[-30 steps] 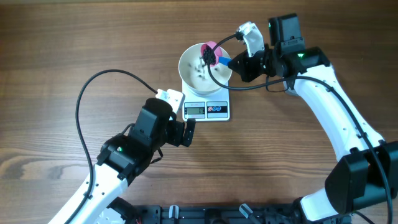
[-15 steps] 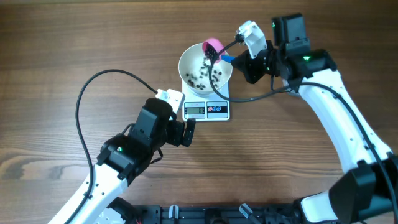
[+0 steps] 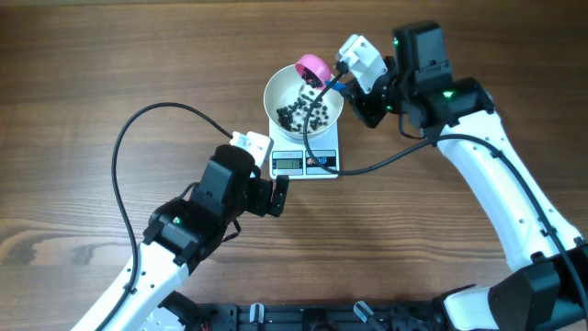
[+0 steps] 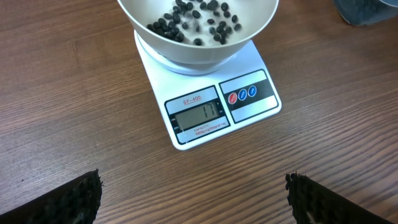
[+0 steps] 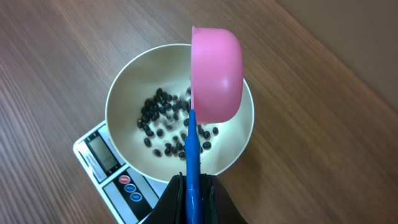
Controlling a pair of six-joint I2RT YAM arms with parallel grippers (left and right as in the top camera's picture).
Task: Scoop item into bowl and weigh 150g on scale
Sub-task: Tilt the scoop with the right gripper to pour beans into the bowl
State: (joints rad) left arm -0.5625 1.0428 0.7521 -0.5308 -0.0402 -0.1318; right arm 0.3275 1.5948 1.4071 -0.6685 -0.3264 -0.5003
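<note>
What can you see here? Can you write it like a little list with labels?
Bowl: round glossy white bowl, on the scale
Scale: flat white rectangular kitchen scale, display on
Beans: small round black beans, loose in the bowl
Scoop: pink plastic scoop with blue handle, tipped over the bowl
Right tool: shut on the scoop's handle
Left tool: open, empty, facing the scale

Counting one scale, one bowl, one pink scoop, left arm plus right arm; beans numbering several dozen.
</note>
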